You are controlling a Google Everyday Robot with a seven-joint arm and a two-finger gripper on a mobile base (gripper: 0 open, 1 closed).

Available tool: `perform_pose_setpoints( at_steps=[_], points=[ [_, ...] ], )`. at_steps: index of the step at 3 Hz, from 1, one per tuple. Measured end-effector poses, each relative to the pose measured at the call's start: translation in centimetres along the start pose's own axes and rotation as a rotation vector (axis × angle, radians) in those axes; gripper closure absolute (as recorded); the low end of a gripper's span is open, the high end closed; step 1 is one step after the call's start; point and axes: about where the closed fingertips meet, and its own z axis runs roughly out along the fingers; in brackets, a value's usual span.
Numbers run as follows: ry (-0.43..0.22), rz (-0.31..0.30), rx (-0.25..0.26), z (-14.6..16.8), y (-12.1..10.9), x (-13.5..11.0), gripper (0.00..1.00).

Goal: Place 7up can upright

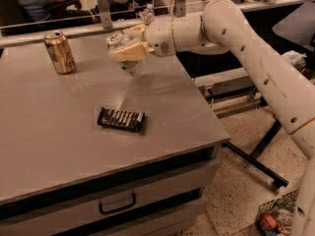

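Note:
My gripper [129, 44] is shut on the 7up can [126, 58], a pale silver can with a silver top. The can is tilted, its top pointing up and to the left, and it hangs a little above the far middle of the grey table [59, 132]. The tan fingers [132, 51] clamp its upper half. My white arm [236, 28] reaches in from the right.
A gold can [59, 51] stands upright at the far left of the table. A dark snack packet [121, 119] lies flat near the table's middle. A rail runs along the far edge. A drawer handle [117, 204] shows below the front edge. A basket [278, 215] sits on the floor.

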Motion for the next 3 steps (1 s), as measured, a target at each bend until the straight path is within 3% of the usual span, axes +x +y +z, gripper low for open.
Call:
perform_pose_setpoints(
  at_steps=[3],
  points=[
    [-0.159, 0.142, 0.029, -0.8, -0.3, 1.5, 1.00]
  ],
)
